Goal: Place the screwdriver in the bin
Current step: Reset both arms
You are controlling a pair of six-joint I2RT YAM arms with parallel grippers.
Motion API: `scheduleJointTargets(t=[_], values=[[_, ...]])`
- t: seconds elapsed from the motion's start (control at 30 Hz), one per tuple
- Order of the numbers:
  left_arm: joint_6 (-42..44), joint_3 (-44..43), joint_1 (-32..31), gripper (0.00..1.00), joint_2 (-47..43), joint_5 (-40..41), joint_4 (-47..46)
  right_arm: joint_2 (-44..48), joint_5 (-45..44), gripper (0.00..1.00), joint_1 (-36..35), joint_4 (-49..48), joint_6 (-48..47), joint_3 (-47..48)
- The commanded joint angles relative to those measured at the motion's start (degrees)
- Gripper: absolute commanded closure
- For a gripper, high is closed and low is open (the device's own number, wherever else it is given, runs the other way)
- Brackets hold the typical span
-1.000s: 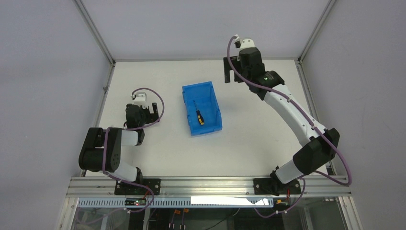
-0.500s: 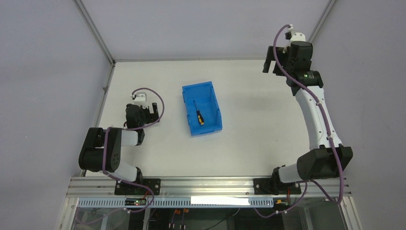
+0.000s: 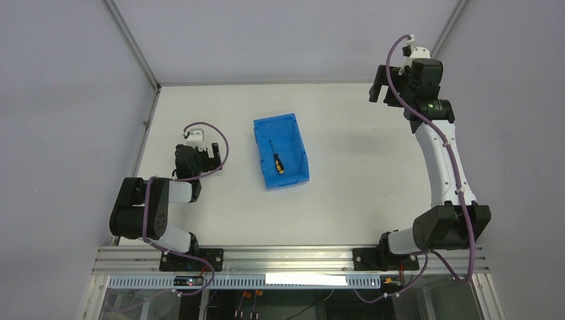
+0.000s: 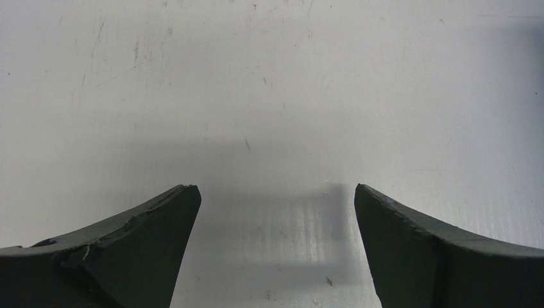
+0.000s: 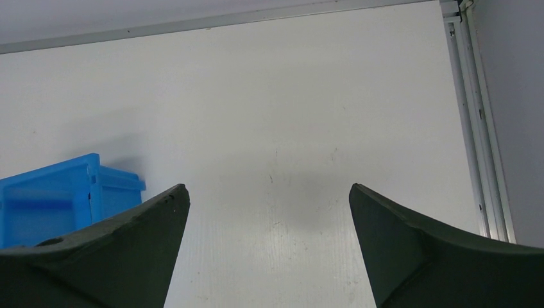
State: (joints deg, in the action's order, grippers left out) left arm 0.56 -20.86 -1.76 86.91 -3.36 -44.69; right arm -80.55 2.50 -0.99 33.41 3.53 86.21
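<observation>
Inside the bin point(image 3: 261, 155), at the middle of the tabletop point(image 3: 353, 180): the screwdriver point(image 3: 277, 163), flat on the blue floor, handle toward the near end, shaft pointing away. Over the far right corner, well apart from the bin: the right tool point(image 3: 381, 83), fingers spread wide, holding nothing. Low at the left, close over bare tabletop: the left tool point(image 3: 212, 151), likewise spread and empty.

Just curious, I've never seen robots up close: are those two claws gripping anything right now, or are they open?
Left gripper: open, holding nothing.
Right gripper: open, holding nothing.
</observation>
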Motion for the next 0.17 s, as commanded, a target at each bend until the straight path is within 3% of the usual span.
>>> scheduleJointTargets(t=[0.0,0.13], values=[[-0.44,-0.76,0.53,0.00,-0.57,-0.75,-1.98,2.23,1.60,0.01,-0.06,-2.45,1.47,-0.67],[-0.41,-0.76,0.53,0.00,-0.60,-0.75,-2.00,2.21,1.39,0.01,-0.04,-2.43,1.51,-0.72]])
